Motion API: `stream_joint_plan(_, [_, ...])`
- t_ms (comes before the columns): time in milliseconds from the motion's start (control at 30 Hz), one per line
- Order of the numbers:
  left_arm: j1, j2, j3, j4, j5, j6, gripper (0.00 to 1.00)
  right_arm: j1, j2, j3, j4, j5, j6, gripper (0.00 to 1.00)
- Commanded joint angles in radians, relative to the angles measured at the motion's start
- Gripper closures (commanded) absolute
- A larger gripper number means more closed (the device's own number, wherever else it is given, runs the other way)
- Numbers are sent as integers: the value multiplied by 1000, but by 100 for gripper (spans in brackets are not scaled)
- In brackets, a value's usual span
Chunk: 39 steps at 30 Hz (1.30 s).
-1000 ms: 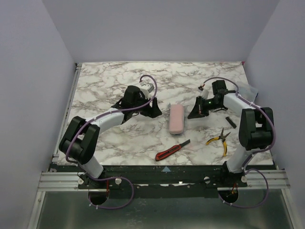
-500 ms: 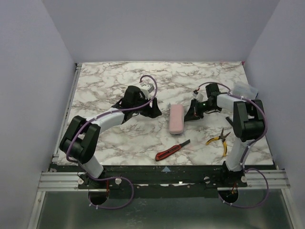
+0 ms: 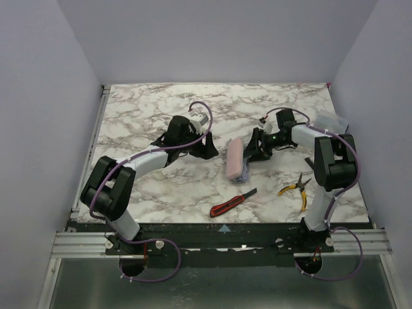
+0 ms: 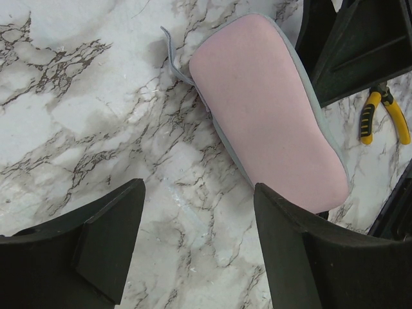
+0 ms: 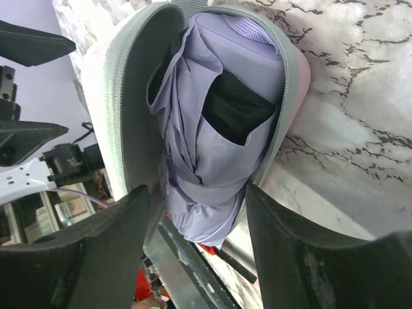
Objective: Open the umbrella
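Umbrella [image 5: 199, 148] lies folded, pink case [image 4: 267, 106] unzipped along one long side; right tool [image 5: 196, 193] straddles that side, spread, left tool [image 4: 196, 190] gapes beside it, both empty; unfolding not yet done.

Cover of the umbrella [image 4: 267, 112]: matt pink cloth, smooth, with grey woven zip tape along the edge. Inside, from the right wrist: soft creased lavender fabric and a black lining patch. Marble-print table [image 4: 77, 96]: smooth, low sheen. Fingers [image 4: 109, 238] of the left gripper [image 4: 196, 193]: matt black plastic. Yellow pliers [image 4: 380, 116] handles: slightly glossy.
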<state>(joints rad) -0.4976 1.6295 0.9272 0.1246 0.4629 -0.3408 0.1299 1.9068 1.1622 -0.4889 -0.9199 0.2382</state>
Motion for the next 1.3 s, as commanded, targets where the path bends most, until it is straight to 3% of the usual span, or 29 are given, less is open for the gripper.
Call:
stream_joint_plan(0, [-6,-1,15,8,4,12,30,36,-8,29,9,67,27,33])
stream_joint_plan(100, [-17,-16,19,10,5,17,29,61,-6,35,4,109,34,28])
stream_joint_plan(167, [-29,-22,27,3,1,14,26,77,-8,43,2,139,40,14])
stream_joint_plan(200, [-35,-23,38,-13,-3,8,11,85,-9,47,0,156,46,4])
stream_joint_plan(233, [-38,-22,46,-22,-4,-1,2,92,-10,52,-4,170,47,4])
stream_joint_plan(300, [-49,-23,62,-40,-15,-21,2,109,-13,70,-17,210,53,1])
stream_joint_plan(600, [-134,-4,105,-74,-144,-53,2,155,-15,82,-30,372,67,0])
stream_joint_plan(867, [-234,34,163,-106,-286,-69,2,184,-11,80,-18,414,98,0])
stream_joint_plan(1033, [-260,107,248,-236,-406,-79,2,192,-9,73,-12,423,109,1])
stream_joint_plan(1267, [-184,100,189,-309,-472,-61,14,192,-10,71,-48,452,51,15])
